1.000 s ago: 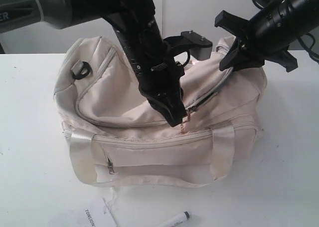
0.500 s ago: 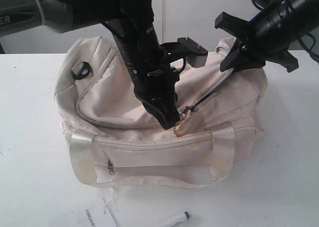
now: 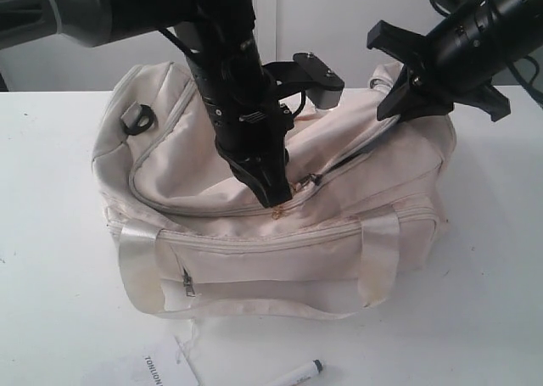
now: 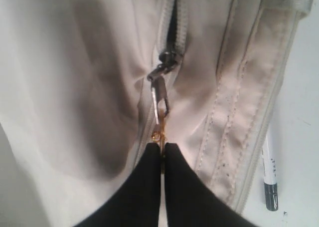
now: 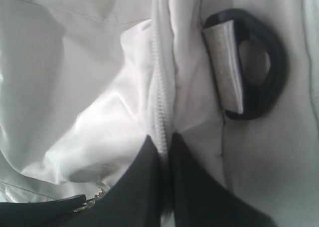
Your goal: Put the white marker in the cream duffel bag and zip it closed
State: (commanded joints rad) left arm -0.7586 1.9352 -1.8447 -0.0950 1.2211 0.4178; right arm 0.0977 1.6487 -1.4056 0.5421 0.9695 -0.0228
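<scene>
Left jaws clamp the cream fabric duffel bag's (image 3: 170, 161) thin metal zipper pull (image 4: 159, 95), which may slip; right jaws pinch its fabric.

Matt cloth duffel bag (image 3: 170, 165), shiny handles (image 3: 140, 267), metal zip pull (image 4: 160, 95)

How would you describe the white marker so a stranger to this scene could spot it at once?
Find the big cream duffel bag in the middle of the white table. On the table in front of its handle side lies the white marker. Unlike the flat printed paper tag beside it, it is a slim pen shape with a dark cap.
</scene>
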